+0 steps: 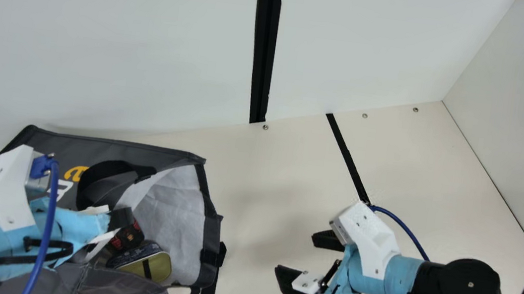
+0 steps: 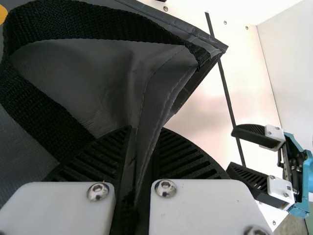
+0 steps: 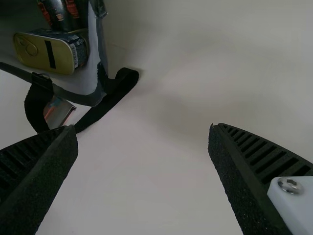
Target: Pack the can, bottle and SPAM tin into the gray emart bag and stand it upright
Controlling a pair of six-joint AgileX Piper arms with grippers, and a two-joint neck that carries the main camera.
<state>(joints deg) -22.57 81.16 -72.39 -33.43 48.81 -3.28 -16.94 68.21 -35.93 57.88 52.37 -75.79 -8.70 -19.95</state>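
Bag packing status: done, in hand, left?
Looks done: SPAM tin and a dark red-printed item inside the gray bag. In hand: left gripper pinches a fold of its fabric. Left: standing it upright, since it lies on its side. Can't tell if both can and bottle are in.

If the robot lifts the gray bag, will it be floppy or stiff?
Probably floppy: the gray bag creases where the left jaws pinch its cloth. It may sag, since a gold-ended tin lies inside. The tin might slide out too, because the bag's mouth gapes.
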